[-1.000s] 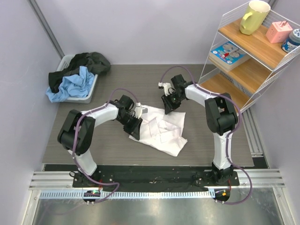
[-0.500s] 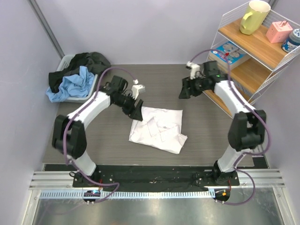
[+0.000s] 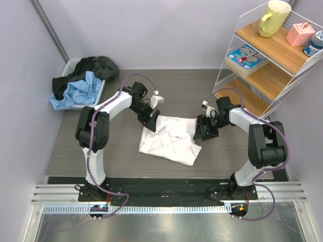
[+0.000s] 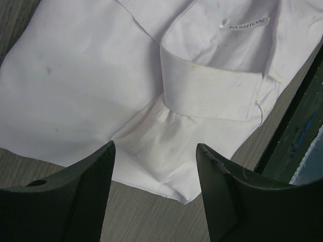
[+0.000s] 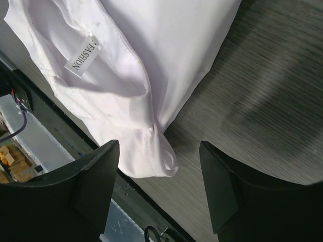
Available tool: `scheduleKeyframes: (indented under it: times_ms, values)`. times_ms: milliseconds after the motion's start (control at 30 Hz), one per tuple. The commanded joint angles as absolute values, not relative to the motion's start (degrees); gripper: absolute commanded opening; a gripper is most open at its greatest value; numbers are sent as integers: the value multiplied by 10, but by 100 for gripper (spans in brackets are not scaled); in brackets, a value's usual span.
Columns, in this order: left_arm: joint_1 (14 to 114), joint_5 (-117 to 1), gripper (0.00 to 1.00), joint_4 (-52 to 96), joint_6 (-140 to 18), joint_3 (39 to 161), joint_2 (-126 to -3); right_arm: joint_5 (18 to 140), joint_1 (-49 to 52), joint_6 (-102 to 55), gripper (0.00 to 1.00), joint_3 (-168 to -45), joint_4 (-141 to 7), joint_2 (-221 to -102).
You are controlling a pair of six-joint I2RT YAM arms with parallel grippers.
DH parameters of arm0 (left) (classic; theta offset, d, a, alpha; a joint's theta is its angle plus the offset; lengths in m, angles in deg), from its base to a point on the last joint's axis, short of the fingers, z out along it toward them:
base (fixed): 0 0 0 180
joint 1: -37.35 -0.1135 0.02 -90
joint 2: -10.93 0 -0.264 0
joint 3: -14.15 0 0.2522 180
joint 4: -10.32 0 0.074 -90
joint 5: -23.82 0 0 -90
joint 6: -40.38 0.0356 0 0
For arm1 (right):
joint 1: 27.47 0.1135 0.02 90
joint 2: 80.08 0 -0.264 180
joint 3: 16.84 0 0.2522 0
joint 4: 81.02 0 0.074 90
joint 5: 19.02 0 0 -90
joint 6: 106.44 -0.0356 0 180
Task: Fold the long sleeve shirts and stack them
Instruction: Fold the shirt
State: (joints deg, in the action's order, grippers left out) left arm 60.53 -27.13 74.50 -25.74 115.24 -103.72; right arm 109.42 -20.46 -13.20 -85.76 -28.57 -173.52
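Left tool (image 3: 148,117) and right tool (image 3: 201,132) spread wide, flanking the shirt (image 3: 170,142); best pinch both edges low, then fold evenly inward.

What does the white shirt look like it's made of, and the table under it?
The shirt looks like thin woven cotton-like cloth, matte, judging by its soft creases. The table seems grey wood-grain laminate, low sheen, with fine parallel streaks; possibly a printed surface.

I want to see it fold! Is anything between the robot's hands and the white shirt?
Nothing I can see. The left hand hangs open over one edge of the white shirt, the right hand open over another edge.
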Motion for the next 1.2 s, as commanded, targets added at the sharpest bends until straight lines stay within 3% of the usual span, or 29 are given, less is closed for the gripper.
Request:
scheduleKeyframes:
  times_ms: [0, 567, 667, 767, 900, 967, 1100, 1167]
  values:
    - [617, -268, 66, 761, -234, 1172, -1046, 1124, -205, -132, 70, -855, -286, -1752]
    - [625, -308, 68, 707, -262, 1149, -1047, 1148, -196, -53, 65, -905, -175, -1834]
    - [622, -314, 72, 686, -278, 1141, -1038, 1148, -196, -49, 66, -907, -166, -1833]
    - [620, -316, 75, 686, -284, 1146, -1038, 1156, -196, -43, 60, -910, -160, -1832]
    - [615, -328, 78, 672, -298, 1147, -1032, 1168, -196, -39, 38, -910, -159, -1832]
    - [614, -319, 77, 678, -299, 1147, -1032, 1173, -196, -37, 33, -909, -162, -1829]
    - [614, -286, 66, 714, -284, 1154, -1044, 1176, -194, -35, 27, -907, -170, -1827]
    - [615, -276, 56, 727, -276, 1149, -1052, 1175, -192, -39, 23, -907, -175, -1826]
